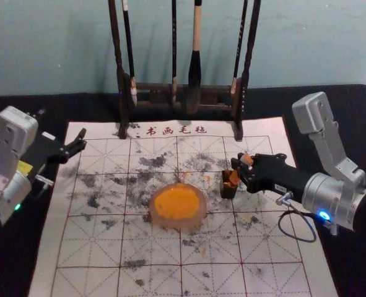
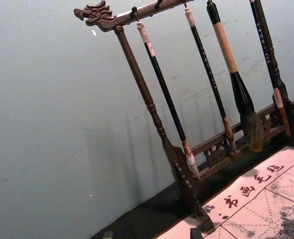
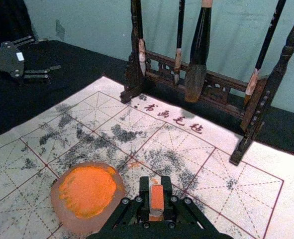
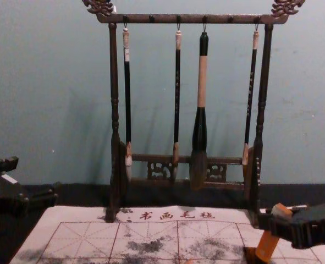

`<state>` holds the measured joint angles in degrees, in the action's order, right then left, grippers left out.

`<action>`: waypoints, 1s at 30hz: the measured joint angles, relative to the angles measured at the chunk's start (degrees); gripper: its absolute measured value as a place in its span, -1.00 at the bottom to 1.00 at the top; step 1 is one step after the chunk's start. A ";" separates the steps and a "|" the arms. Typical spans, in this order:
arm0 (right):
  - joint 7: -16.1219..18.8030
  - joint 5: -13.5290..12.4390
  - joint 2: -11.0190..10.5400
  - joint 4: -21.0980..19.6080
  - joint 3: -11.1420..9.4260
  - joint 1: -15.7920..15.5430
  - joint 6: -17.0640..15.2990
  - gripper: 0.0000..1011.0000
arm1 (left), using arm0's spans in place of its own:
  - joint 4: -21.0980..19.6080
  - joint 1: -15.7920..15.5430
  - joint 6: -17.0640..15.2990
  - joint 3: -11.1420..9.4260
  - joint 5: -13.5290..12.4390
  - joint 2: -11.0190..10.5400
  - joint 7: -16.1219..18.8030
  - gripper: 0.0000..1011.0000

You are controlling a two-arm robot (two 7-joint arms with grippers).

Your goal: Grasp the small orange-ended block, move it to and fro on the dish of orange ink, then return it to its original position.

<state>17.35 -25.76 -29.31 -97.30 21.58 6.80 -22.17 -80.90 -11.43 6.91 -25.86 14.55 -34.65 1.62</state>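
My right gripper (image 1: 239, 172) is shut on the orange-ended block (image 1: 234, 177), tilted at the right of the mat. In the right wrist view the block (image 3: 156, 200) is pinched between the fingers of my right gripper (image 3: 156, 189). The chest view shows the orange block (image 4: 268, 245) slanting down from my right gripper (image 4: 281, 213). Its lower end overlaps a small dark holder (image 1: 228, 192); contact cannot be told. The dish of orange ink (image 1: 178, 205) lies left of it. My left gripper (image 1: 77, 146) is parked open at the left; its fingertips edge into its wrist view (image 2: 152, 234).
A dark wooden rack (image 4: 191, 19) with several hanging brushes stands at the mat's far edge, before the wall. The ink-stained paper mat (image 1: 152, 260) has a printed grid and lies on a black table (image 1: 356, 130). A cable (image 1: 280, 224) loops below my right wrist.
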 joint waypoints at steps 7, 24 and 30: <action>-0.64 0.27 1.01 0.69 -0.18 0.16 -0.58 -0.77 | 0.00 0.00 0.00 0.00 0.00 0.00 0.00 0.98; -0.67 0.80 2.42 2.09 -0.33 0.96 -0.98 -0.77 | 0.00 0.00 0.00 0.00 0.00 0.00 0.00 0.98; -0.51 0.98 2.67 2.55 -0.24 1.10 -1.10 -0.77 | 0.00 0.00 0.00 0.00 0.00 0.00 0.00 0.98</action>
<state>16.83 -24.78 -26.64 -94.75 21.35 7.90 -23.27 -80.90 -11.43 6.91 -25.86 14.55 -34.65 1.62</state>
